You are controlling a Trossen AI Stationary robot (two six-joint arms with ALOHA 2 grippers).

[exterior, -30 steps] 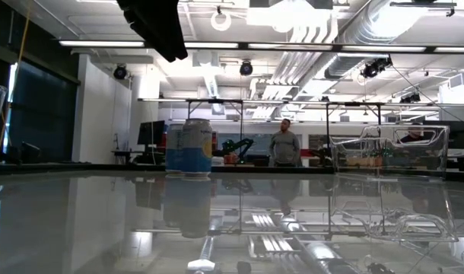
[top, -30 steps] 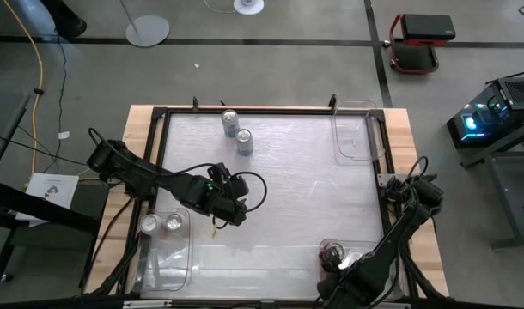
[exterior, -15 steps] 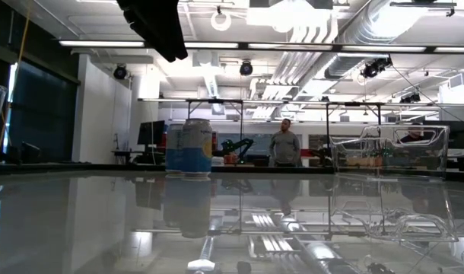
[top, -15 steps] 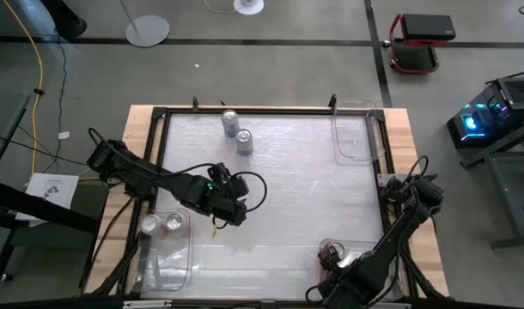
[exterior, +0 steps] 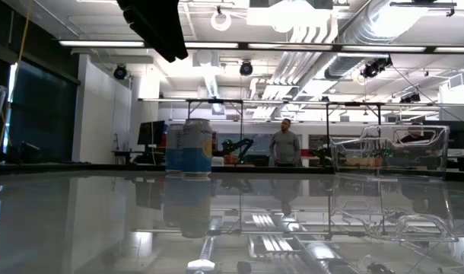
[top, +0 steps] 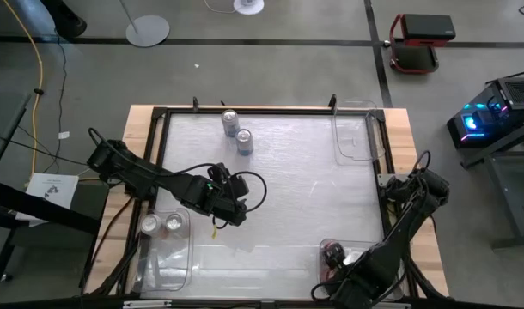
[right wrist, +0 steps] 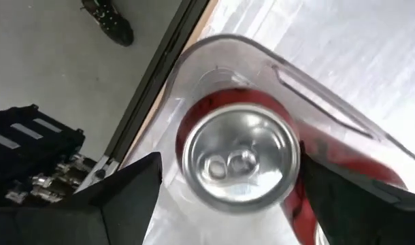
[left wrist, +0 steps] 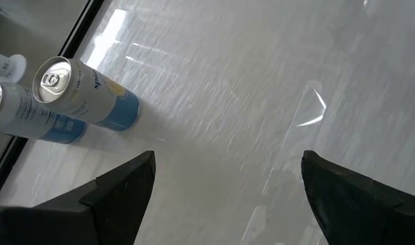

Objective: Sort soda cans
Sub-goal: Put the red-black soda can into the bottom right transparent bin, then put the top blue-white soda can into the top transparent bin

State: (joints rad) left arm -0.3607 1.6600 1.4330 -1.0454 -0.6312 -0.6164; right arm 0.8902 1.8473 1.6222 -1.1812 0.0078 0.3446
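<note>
Two silver-and-blue soda cans (top: 229, 120) (top: 244, 142) stand upright on the table near its far edge, and show in the left wrist view (left wrist: 85, 92) (left wrist: 24, 117). Two silver-topped cans (top: 150, 225) (top: 173, 223) stand in the clear bin at the near left. A red can (right wrist: 238, 160) stands in the clear bin (top: 358, 256) at the near right. My left gripper (top: 229, 213) hangs open over the table's middle left, nearer than the two far cans. My right gripper (right wrist: 229, 158) is open above the red can (top: 333, 252), a finger on either side of it.
Another clear bin (top: 355, 136) sits at the far right corner and shows in the low view (exterior: 388, 148). A black frame (top: 159, 116) runs round the table. Bare table lies between the far cans and the near bins. A person (exterior: 284, 144) stands far back in the room.
My right arm has shifted a little, its elbow moving toward the table's far right, and the red can in the near right bin is still largely hidden from above. My left arm and the other cans have stayed put.
</note>
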